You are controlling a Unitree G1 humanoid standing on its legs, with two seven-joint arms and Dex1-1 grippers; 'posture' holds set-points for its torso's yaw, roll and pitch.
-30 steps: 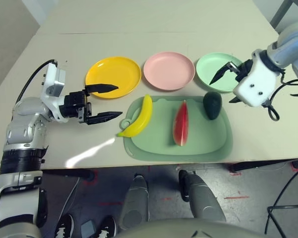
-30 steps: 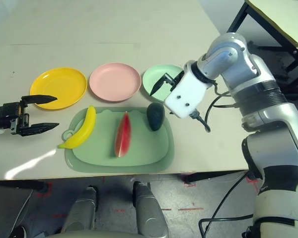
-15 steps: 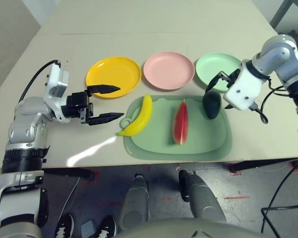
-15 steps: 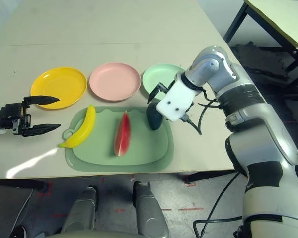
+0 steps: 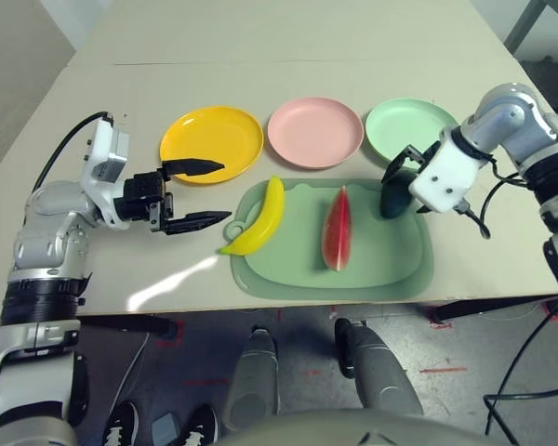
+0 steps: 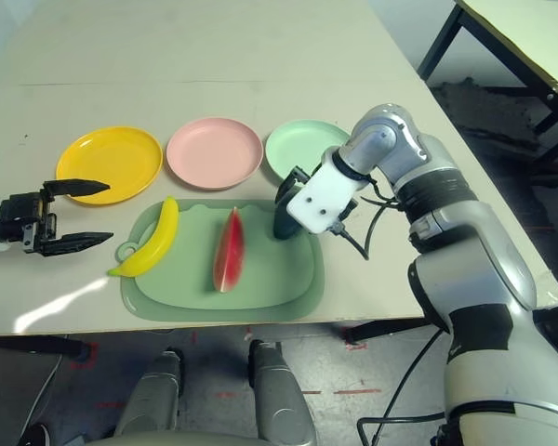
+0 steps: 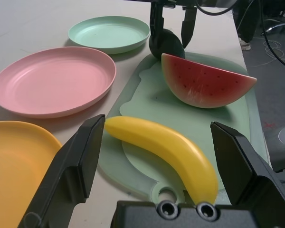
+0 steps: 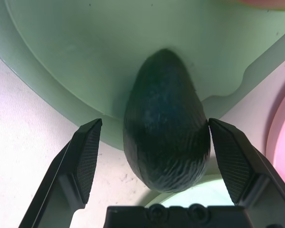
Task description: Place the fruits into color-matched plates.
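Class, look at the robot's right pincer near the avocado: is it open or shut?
Open: the right pincer has its two fingers spread apart, with the avocado between them.

Couldn't read any txt, labels, brands, nos. or signs from where I stood.

Red watermelon wedge (image 7: 204, 83) (dark-speckled), yellow banana (image 7: 168, 147).
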